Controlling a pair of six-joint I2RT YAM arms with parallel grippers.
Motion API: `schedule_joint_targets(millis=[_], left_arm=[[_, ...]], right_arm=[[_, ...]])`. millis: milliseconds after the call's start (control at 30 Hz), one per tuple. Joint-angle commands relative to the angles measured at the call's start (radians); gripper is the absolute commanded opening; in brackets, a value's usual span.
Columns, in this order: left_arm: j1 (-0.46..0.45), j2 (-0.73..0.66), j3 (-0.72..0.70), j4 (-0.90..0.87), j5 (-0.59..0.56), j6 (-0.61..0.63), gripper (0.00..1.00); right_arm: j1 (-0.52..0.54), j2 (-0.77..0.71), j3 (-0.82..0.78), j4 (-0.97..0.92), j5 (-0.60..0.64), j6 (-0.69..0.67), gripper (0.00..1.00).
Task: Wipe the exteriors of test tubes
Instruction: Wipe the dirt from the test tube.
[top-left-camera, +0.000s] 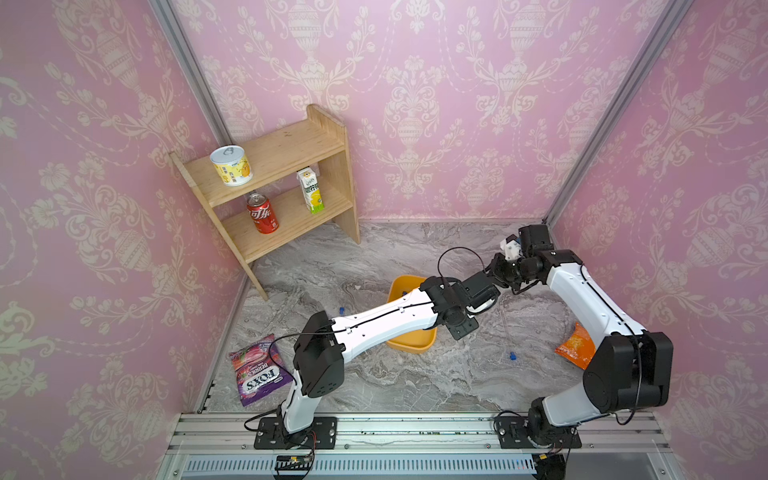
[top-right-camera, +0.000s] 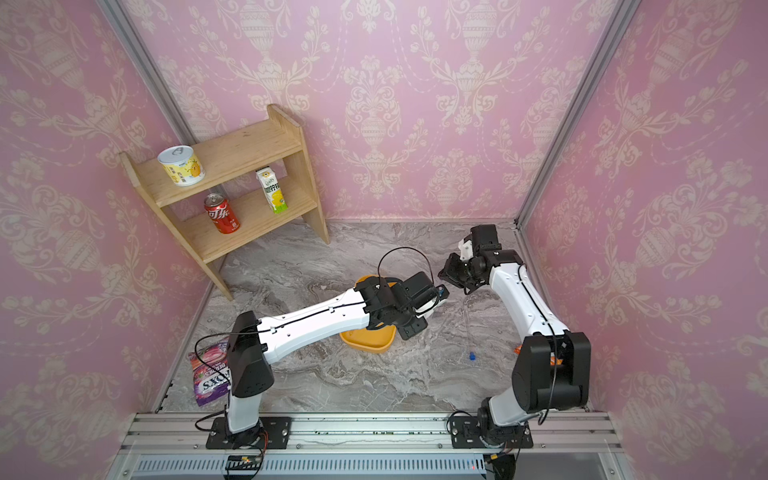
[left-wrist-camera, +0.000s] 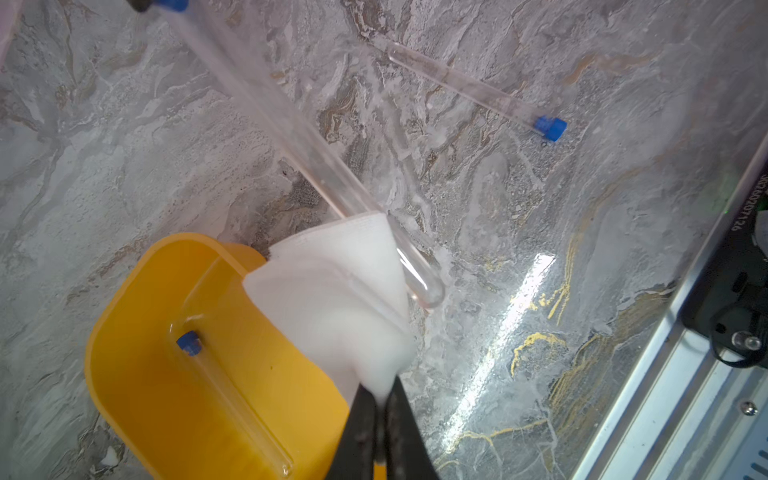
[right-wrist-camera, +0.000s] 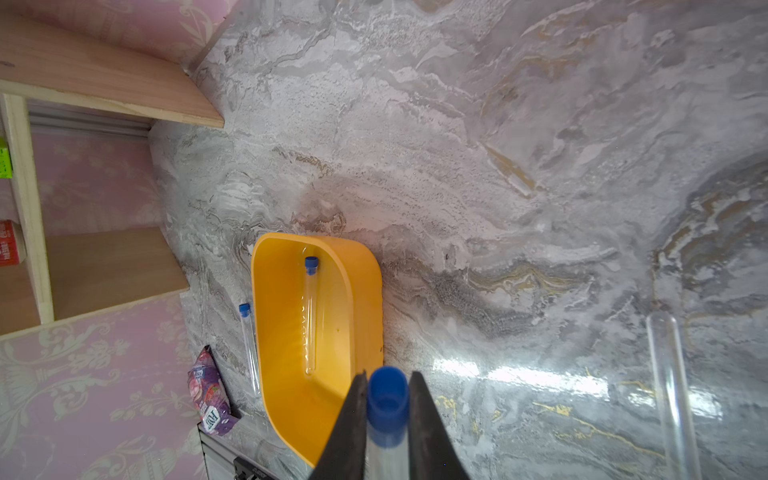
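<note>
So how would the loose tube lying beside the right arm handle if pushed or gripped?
The test tube is round and smooth, so probably rolls if pushed. Its thin clear wall suggests light, stiff, perhaps slippery. The wider blue cap may make it curve.

Left arm (top-left-camera: 386, 322) and right arm (top-left-camera: 582, 291) share white shells with black joint housings, a thin black cable (top-left-camera: 458, 248) traced along each. Black base plates (top-left-camera: 322, 432) with silver screws sit on the aluminium rail (top-left-camera: 415, 428). Farthest from that rail, a white bracket (top-left-camera: 510, 249), possibly a camera mount. Fingers (right-wrist-camera: 345, 428) are black tapered wedges.
</note>
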Motion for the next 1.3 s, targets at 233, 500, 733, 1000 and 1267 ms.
schedule_joint_targets(millis=[233,500,733,1000,1267], left_arm=[[-0.05,0.07,0.132,-0.049,-0.132,-0.06,0.09],[-0.049,0.123,0.179,-0.02,-0.132,-0.134,0.09],[-0.049,0.117,0.142,0.113,-0.137,-0.183,0.08],[-0.048,0.006,-0.034,0.343,-0.197,-0.399,0.09],[-0.061,-0.083,-0.183,0.511,-0.221,-0.455,0.08]], right_arm=[[0.009,-0.122,-0.098,0.15,0.204,0.182,0.07],[0.011,-0.155,-0.147,0.198,0.178,0.244,0.08],[0.005,-0.168,-0.15,0.205,0.12,0.28,0.08],[-0.013,-0.186,-0.174,0.222,0.103,0.304,0.08],[-0.015,-0.171,-0.174,0.233,0.076,0.312,0.08]])
